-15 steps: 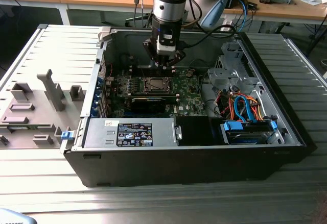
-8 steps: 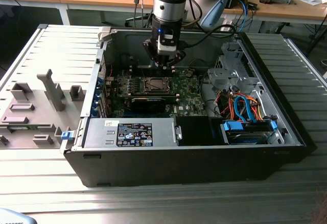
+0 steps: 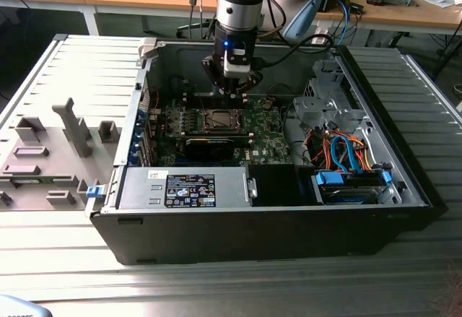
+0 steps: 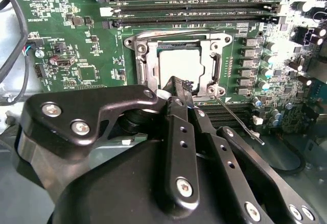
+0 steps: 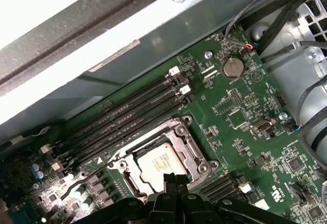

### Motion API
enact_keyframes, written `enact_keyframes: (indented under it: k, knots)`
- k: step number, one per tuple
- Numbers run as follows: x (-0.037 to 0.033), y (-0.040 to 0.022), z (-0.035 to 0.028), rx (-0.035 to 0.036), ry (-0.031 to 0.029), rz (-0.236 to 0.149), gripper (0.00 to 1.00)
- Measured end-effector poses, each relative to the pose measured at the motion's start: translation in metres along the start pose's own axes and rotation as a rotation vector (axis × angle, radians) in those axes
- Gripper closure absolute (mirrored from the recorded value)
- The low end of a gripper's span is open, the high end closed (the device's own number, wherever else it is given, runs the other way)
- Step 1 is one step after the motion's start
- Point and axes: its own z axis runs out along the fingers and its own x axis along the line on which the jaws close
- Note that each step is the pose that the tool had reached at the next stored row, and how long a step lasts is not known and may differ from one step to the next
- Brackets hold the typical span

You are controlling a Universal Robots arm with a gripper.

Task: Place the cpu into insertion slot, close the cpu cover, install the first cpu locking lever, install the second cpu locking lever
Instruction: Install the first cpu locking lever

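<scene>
The cpu lies flat in the insertion slot on the green motherboard; its silvery top also shows in the first wrist view. The cpu cover is down around it, with the chip showing through the square opening. A thin wire locking lever sticks out slantwise from one socket corner, its end free. A second lever runs along the socket's side by the memory slots. My gripper hovers just above the socket's edge, fingers shut with nothing between them; it also shows in the exterior view.
The board sits deep in an open computer case with tall walls. Long black memory slots border the socket. A drive cage and bundled cables fill the exterior view's right. A power supply stands in front.
</scene>
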Motion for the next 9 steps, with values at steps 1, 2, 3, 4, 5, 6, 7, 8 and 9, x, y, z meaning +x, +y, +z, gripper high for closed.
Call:
enact_keyframes:
  k: [1,2,3,4,5,6,7,8,9]
  knots:
    - [0.0,0.0,0.0,0.0,-0.0001,-0.002,0.89]
    - [0.0,0.0,0.0,0.0,-0.0003,-0.006,0.89]
    - [0.0,0.0,0.0,0.0,-0.0005,-0.009,0.89]
    - [0.0,0.0,0.0,0.0,-0.0007,-0.012,0.89]
    - [0.0,0.0,0.0,0.0001,-0.001,-0.017,0.89]
    - [0.0,0.0,0.0,0.0,-0.0012,-0.021,0.89]
    - [0.0,0.0,0.0,0.0001,-0.0013,-0.023,0.89]
    - [0.0,0.0,0.0,0.0,-0.0015,-0.026,0.89]
    - [0.0,0.0,0.0,0.0,-0.0016,-0.028,0.89]
